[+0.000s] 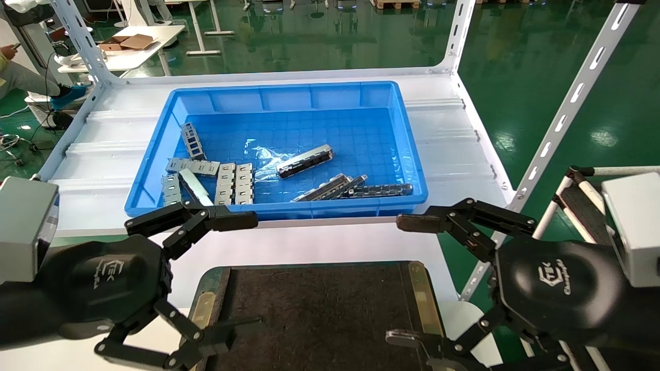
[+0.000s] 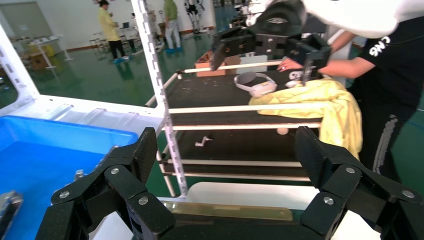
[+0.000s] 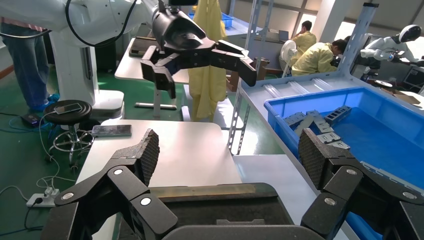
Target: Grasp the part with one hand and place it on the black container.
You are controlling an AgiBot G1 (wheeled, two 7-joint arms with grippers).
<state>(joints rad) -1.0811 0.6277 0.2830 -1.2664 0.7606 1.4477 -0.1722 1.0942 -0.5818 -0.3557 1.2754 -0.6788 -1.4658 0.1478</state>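
Leftmost, the left gripper [image 1: 234,273] hovers over the near-left edge of the black container [image 1: 319,309], fingers spread wide and holding nothing. Beyond it, on the white shelf [image 1: 454,134], sits the blue bin [image 1: 407,154] with flat grey plates [image 1: 234,183] at its left (several side by side) and the part [image 1: 304,161] lying loose near its middle. Farther right, the right gripper [image 1: 407,281] hangs over the container's near-right edge, equally wide open and empty.
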